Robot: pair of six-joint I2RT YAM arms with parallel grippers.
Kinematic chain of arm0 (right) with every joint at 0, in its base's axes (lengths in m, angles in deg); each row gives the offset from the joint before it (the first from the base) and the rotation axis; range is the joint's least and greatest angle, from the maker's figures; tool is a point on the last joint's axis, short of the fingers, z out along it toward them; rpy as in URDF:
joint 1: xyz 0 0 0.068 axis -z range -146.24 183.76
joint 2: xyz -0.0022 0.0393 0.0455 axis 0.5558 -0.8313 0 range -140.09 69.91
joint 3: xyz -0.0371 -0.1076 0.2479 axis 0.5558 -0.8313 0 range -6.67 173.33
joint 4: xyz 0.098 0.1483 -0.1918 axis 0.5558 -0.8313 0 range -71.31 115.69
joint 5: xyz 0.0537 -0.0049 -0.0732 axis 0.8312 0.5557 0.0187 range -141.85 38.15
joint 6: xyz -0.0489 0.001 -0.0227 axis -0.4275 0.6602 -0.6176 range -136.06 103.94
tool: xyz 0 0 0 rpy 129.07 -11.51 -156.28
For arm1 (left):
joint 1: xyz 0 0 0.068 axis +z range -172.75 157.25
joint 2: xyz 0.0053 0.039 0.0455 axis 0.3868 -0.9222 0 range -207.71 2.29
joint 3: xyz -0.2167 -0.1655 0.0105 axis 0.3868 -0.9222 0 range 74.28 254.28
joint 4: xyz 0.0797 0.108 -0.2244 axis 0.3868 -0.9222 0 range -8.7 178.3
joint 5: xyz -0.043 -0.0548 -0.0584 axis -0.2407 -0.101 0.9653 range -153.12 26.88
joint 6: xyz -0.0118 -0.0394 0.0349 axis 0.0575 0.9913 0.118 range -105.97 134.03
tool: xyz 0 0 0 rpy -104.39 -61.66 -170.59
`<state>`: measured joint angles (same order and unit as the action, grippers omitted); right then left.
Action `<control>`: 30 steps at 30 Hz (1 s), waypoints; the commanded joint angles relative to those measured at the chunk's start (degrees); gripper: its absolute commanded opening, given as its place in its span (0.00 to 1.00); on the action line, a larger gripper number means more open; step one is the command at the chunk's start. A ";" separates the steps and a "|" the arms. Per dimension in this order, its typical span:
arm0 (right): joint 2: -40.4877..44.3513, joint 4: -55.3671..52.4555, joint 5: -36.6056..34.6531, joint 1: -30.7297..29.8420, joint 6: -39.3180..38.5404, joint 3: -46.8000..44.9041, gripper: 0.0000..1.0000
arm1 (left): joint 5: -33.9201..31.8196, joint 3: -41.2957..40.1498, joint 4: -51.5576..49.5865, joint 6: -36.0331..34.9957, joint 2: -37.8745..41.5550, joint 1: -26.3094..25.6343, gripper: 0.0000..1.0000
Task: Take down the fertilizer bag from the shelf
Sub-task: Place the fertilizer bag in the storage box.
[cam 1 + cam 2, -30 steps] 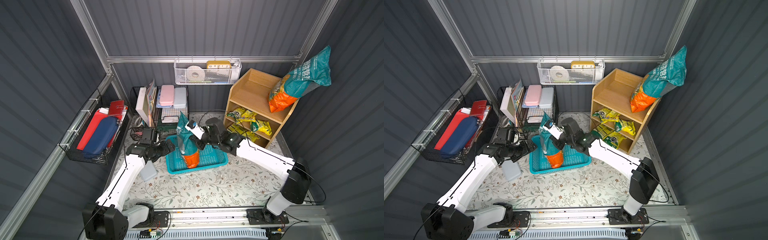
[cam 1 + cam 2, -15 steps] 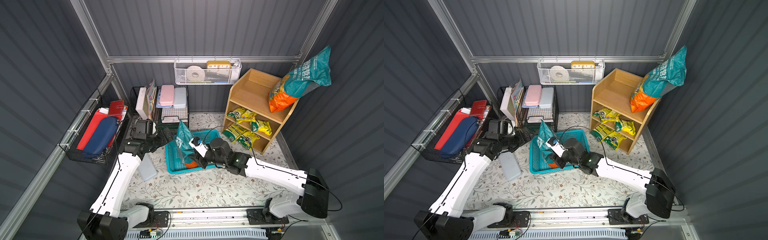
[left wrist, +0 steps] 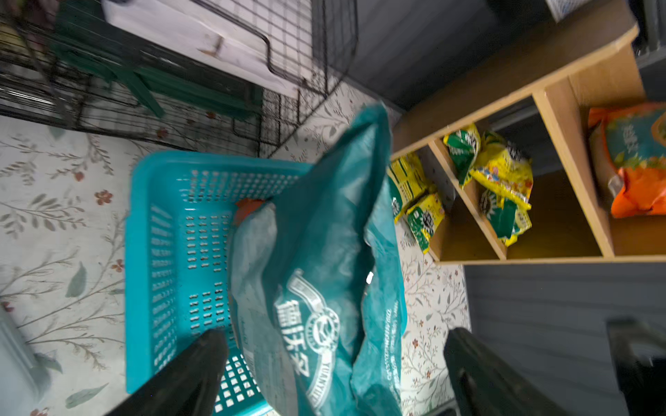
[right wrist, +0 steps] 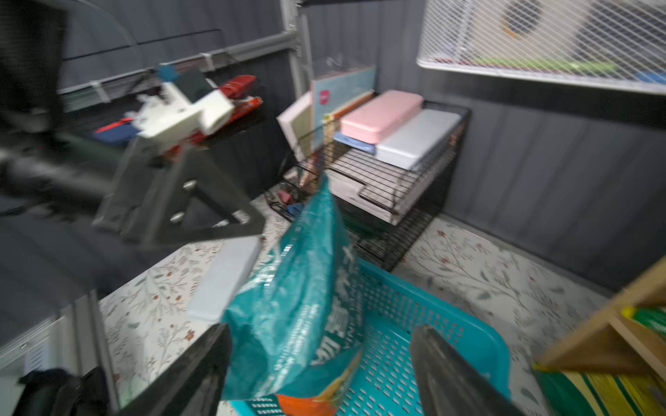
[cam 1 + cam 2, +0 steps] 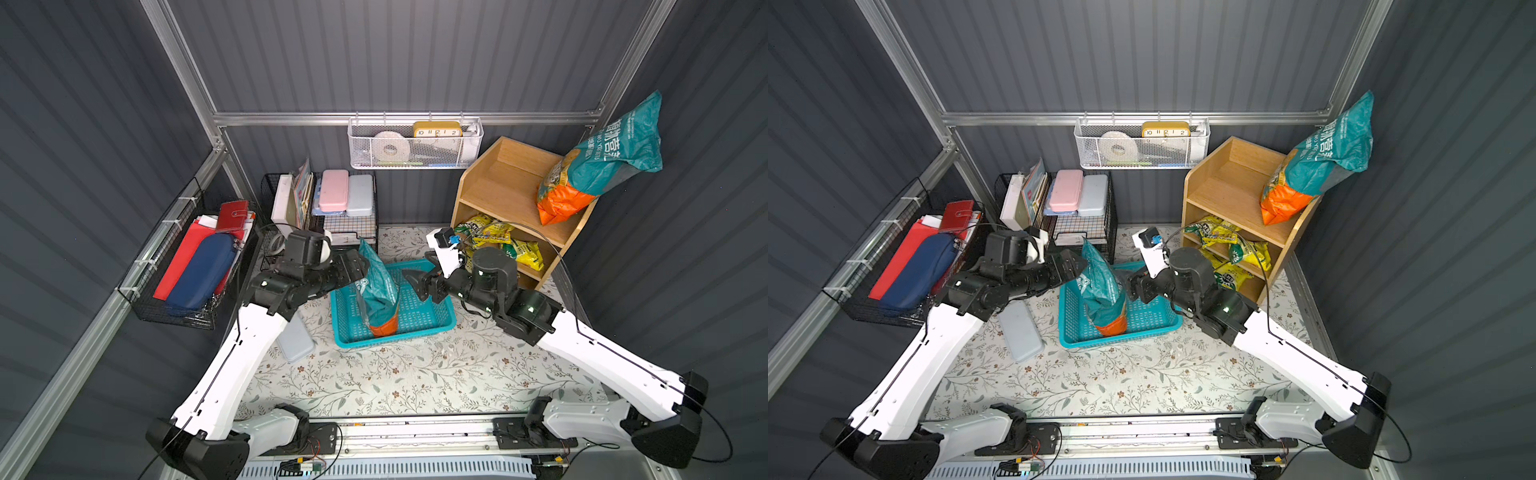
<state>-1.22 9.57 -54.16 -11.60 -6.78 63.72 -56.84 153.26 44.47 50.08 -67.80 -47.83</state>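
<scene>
Fertilizer bag (image 5: 380,286) teal, orange-bottomed, seemingly upright in basket (image 5: 428,309).

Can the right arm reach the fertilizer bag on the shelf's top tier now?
Probably yes. The right gripper is open and empty, the shelf is open-fronted on that arm's side, and nothing stands between them. The fertilizer bag sits high, possibly a stretch.

fertilizer bag (image 4: 299,288) blurred, base likely cropped below.
</scene>
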 commanded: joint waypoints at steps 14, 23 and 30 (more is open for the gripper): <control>-3.04 -5.59 -9.08 2.39 7.05 -3.54 0.83 | -12.75 4.53 -3.60 -2.21 -10.80 -11.13 0.91; -8.04 -11.88 -17.55 3.61 8.53 -4.62 0.83 | -17.10 2.54 -1.52 -4.30 -8.63 -11.13 0.05; -14.72 -13.41 -14.37 4.06 10.26 -4.80 0.83 | -28.38 3.53 -3.01 -6.91 -5.36 -10.80 0.00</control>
<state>-14.12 -2.04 -69.26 -7.54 2.18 58.78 -77.43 156.08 40.55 45.88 -77.04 -58.91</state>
